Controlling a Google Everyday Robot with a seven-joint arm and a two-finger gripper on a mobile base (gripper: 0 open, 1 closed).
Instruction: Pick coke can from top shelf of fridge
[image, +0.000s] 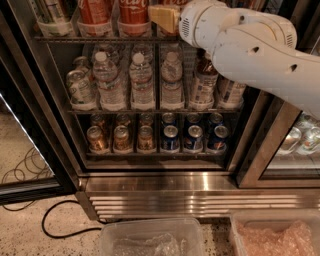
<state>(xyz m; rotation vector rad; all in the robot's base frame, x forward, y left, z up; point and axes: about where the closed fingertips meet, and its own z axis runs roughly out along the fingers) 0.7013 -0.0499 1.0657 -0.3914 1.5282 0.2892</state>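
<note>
coke can (133, 11) sits in its holder on the top shelf (100, 38) of the fridge (165, 182), not lifted. Tool (164, 17) is just right of it, at can height. Can't tell whether it's open or closed. Grasp and pull-out probably both left.

The top edge crops the coke cans (132, 12) on the top shelf (100, 38); the end effector (157, 15) there partly covers another.
</note>
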